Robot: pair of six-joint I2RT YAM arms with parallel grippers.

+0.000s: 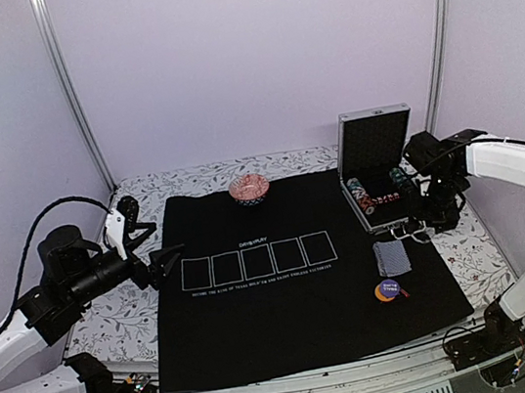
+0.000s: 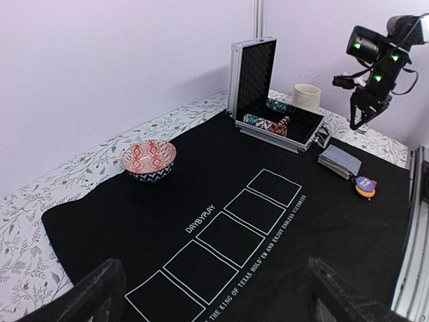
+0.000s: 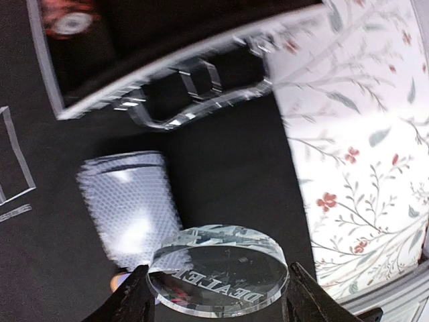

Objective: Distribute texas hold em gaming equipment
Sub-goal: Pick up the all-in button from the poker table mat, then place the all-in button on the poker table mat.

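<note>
Your right pincer (image 3: 216, 280) is clenched on a clear round dealer button (image 3: 218, 265), gripped by the rim across its width so the disc lies flat between the fingers. It hangs above the right side of the black mat (image 1: 262, 325), beside the card deck (image 3: 127, 208) and just near of the silver case (image 1: 374, 145).

Treat the button as light, stiff and slick. Polished plastic held only by the rim could pivot or squirt free, so carry it level and set it down low.

The deck looks fussier, thin cards that will slide apart, so take it across the long edges as one block.

The striped chips (image 1: 361, 196) sit in rows inside the case, and the orange and blue buttons (image 1: 388, 288) lie on the mat near of the deck.

Your left pincer (image 1: 166, 267) is released, jaws wide, at the mat's left edge.
</note>
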